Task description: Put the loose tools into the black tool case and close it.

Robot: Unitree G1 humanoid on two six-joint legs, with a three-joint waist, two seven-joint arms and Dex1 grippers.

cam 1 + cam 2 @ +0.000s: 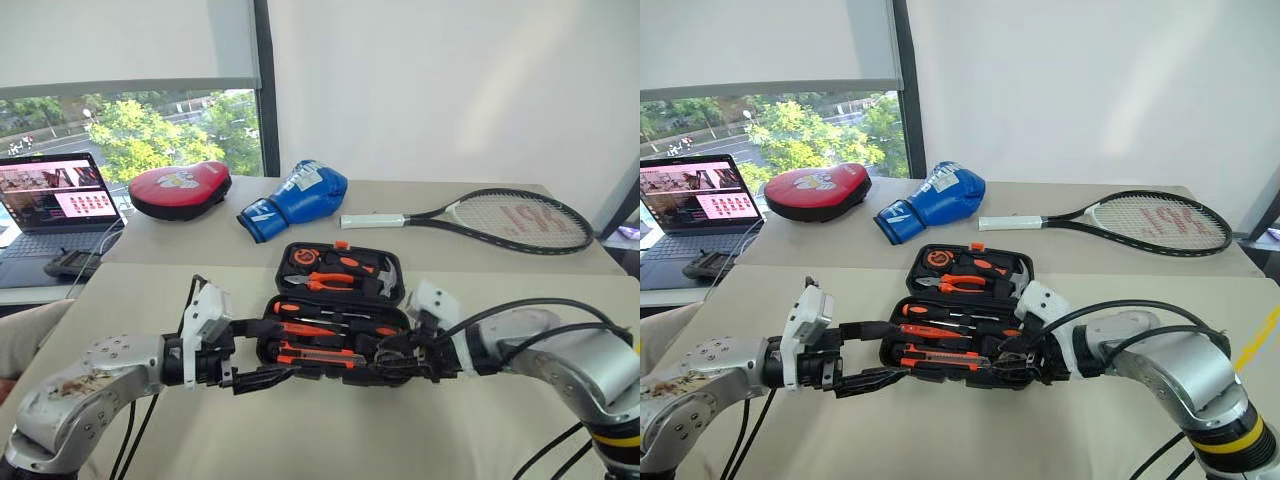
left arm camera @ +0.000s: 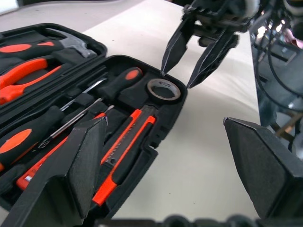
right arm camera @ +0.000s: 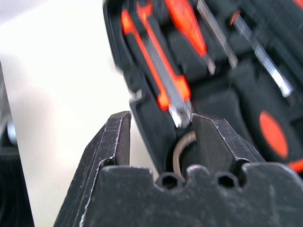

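Note:
The black tool case (image 1: 283, 265) lies open on the near table, its lid standing back. Its lower half holds the screwdrivers (image 2: 120, 82), the utility knife (image 2: 125, 142) and the small tape roll (image 2: 163, 90), each lying in a slot. Pliers (image 2: 23, 75) and a hammer (image 2: 75, 43) sit in the lid. My left gripper (image 1: 280, 350) is open at the case's left end, nothing between its fingers (image 2: 85, 161). My right gripper (image 2: 176, 79) is open at the right end, its tips just over the tape roll and the case's rim, holding nothing.
On the far table lie a tennis racket (image 1: 500, 218), a blue boxing glove (image 1: 295, 198) and a red oval pad (image 1: 180, 188). A laptop (image 1: 55, 200) stands open at the left with a dark device (image 1: 70, 265) in front of it.

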